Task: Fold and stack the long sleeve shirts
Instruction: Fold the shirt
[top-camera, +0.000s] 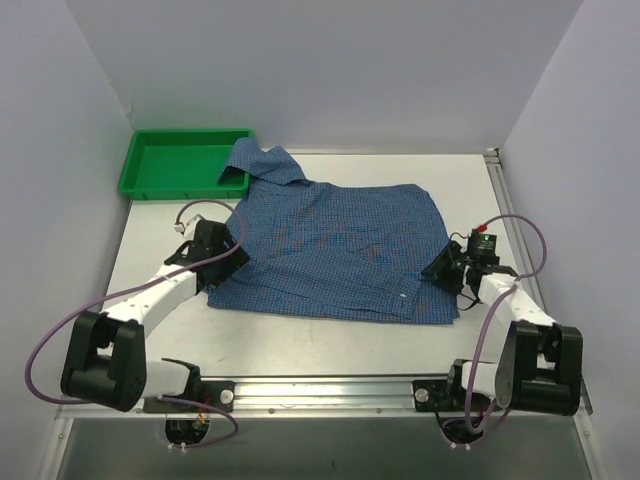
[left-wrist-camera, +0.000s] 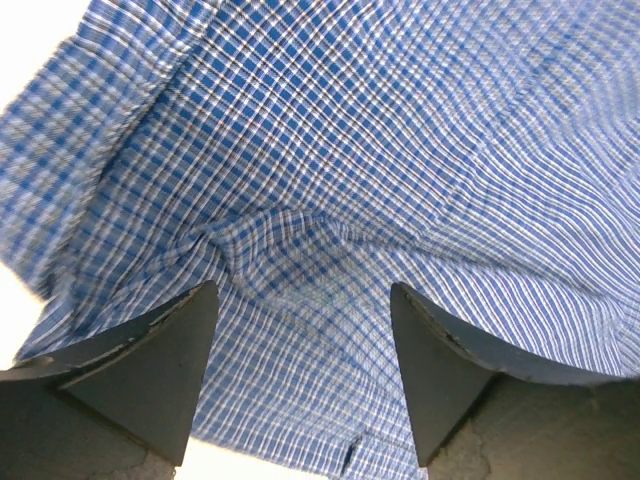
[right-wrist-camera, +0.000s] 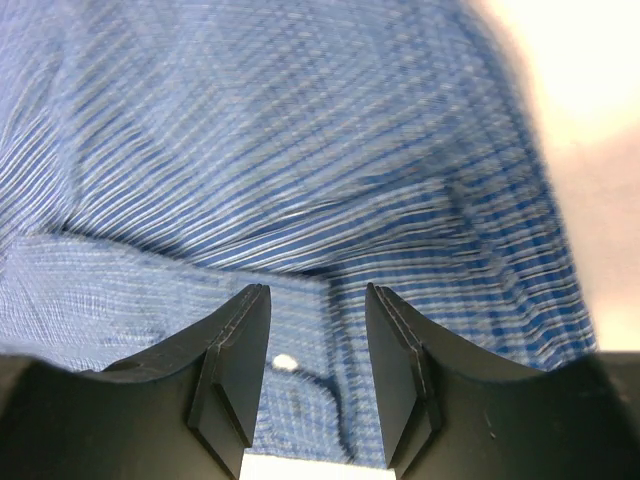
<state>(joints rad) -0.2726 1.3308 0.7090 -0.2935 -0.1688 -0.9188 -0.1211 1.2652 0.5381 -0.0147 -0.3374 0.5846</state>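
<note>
Both arms were extended low and forward. The left gripper (top-camera: 226, 252) was held spread wide, the right gripper (top-camera: 441, 268) partly apart. The shirt (top-camera: 340, 245) was spread between them, its edges under both.

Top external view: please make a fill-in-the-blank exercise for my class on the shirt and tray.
The tray at the far left is ___. The shirt is blue with a fine ___ pattern. The right gripper sits at the shirt's ___ edge.
Missing words: green, checked, right.

White tbl (top-camera: 300, 345) w/ blue shirt (top-camera: 340, 250), green tray (top-camera: 160, 191).
</note>
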